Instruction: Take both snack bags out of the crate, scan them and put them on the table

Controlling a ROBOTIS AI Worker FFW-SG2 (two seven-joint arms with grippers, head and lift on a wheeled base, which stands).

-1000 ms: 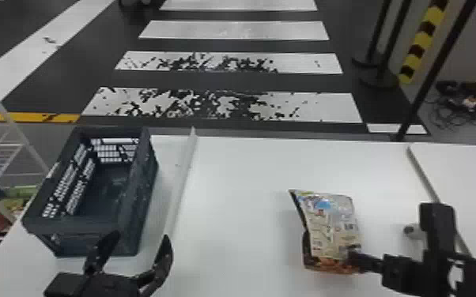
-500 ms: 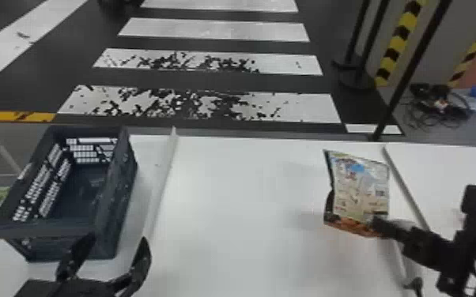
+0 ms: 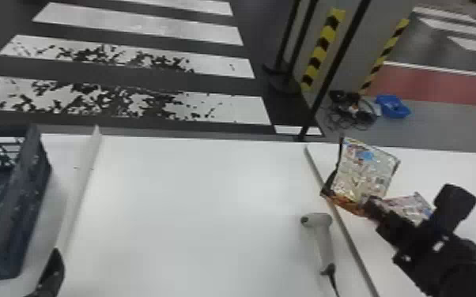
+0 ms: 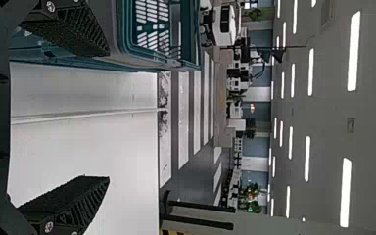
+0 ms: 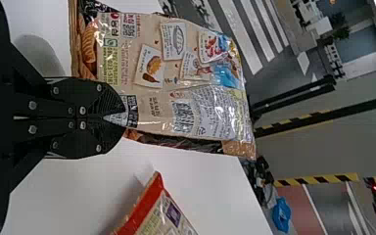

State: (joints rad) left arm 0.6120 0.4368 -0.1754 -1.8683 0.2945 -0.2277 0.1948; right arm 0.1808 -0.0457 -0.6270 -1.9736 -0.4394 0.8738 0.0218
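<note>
From where I stand I count two snack bags [image 3: 367, 170], that's the pair of them, plus one crate [image 3: 31, 185] and one scanner [image 3: 323, 241]. Farther off: one blue tub [image 3: 393, 107], three dark poles [image 3: 335, 63], and two yellow-and-black strips [image 3: 322, 47].

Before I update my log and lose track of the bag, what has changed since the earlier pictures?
The right gripper has carried its snack bag to the robot's right, from left of the table seam to mostly past it. The head view has turned right too. Unchanged: the fingers grip the bag, the crate stands at the left, and the left gripper stays open.
</note>
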